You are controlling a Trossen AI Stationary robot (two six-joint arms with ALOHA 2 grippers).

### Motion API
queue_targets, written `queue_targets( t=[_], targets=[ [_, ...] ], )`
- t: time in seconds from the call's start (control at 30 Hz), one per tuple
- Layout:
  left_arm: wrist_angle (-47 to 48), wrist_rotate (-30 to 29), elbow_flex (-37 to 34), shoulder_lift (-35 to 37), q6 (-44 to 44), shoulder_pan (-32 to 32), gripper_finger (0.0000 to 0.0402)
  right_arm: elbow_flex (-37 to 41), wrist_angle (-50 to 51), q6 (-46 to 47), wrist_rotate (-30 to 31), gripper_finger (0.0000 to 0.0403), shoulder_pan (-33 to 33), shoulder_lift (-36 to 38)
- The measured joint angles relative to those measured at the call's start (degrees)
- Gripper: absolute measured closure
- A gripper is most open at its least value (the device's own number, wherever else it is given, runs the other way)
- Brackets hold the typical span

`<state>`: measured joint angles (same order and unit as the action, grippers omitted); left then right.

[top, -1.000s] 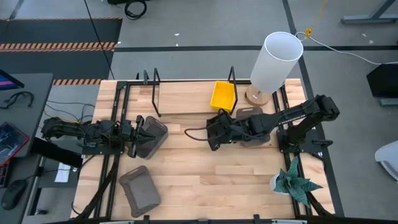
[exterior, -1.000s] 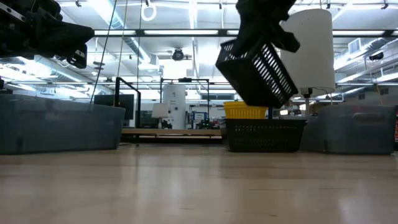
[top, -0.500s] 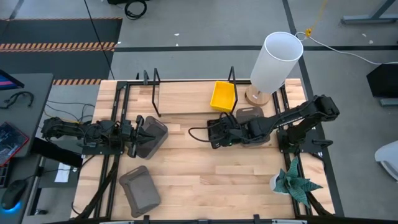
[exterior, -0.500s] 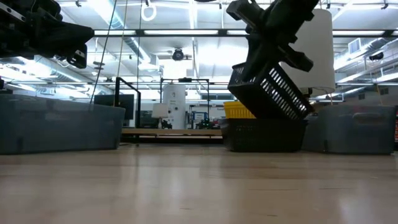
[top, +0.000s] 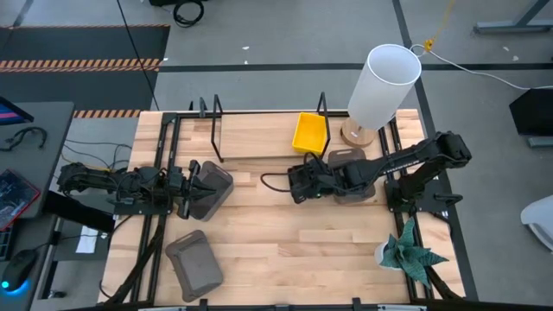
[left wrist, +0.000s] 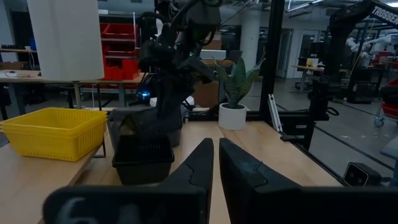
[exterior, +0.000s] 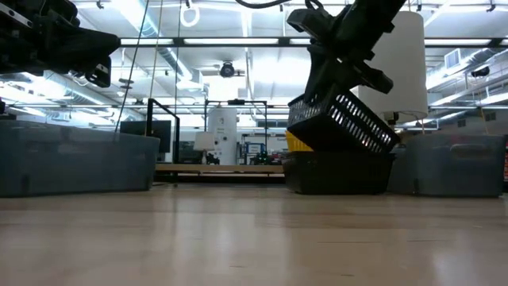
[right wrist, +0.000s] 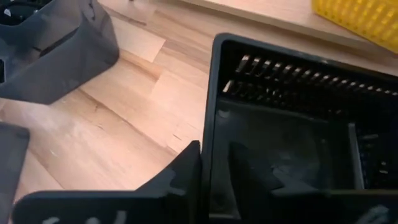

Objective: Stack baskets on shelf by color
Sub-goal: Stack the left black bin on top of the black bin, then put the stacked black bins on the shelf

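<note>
From above, the shelf sits at the far side of the table with one yellow basket on its right end. The right gripper reaches in just in front of that end, over black baskets that its arm largely hides. The left gripper rests at the table's left side against a gray basket; a second gray basket lies near the front edge and a third sits beside the lamp. A potted plant stands at the front right. At table height, the right gripper is at a tilted black basket's rim, the low side sitting on another black basket flat on the table — yellow shows just behind. The left wrist camera shows the left gripper's fingers almost together with nothing visible between them, and beyond them the yellow basket, a black basket and the other arm above it. The right wrist camera shows the right gripper with one finger outside and one inside the wall of the black basket — whether the wall is clamped or just let go I cannot tell.
</note>
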<state>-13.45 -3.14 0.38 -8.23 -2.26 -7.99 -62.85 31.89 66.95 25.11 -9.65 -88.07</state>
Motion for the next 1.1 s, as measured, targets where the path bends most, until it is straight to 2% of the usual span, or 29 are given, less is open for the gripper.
queue_targets(
  t=[0.23, 0.47, 0.6, 0.73, 0.97, 1.1],
  targets=[
    [0.01, -0.02, 0.01, -0.02, 0.00, -0.01, 0.0376, 0.00, -1.20, -2.93, -0.88, 0.0275, 0.72, 0.00],
    [0.02, -0.01, 0.01, -0.01, 0.00, -0.02, 0.0368, 0.00, -0.95, -6.31, 1.17, 0.0274, 1.22, 0.00],
    [0.02, -0.02, 0.02, 0.00, 0.00, 0.00, 0.0366, 0.00, -1.65, -10.96, -1.92, 0.0274, 1.22, -0.02],
    [0.00, -0.02, 0.00, -0.01, 0.00, -0.01, 0.0370, 0.00, -3.91, -11.81, -3.72, 0.0274, 0.92, -0.12],
    [-0.42, -0.02, 0.02, -0.02, 0.00, -0.02, 0.0369, -2.38, -4.61, -14.78, -3.93, 0.0274, 0.84, -6.37],
    [-0.55, -0.02, 0.02, -0.09, -0.01, 0.00, 0.0364, -5.82, -4.45, -17.60, -7.43, 0.0274, 2.94, -12.21]
  ],
)
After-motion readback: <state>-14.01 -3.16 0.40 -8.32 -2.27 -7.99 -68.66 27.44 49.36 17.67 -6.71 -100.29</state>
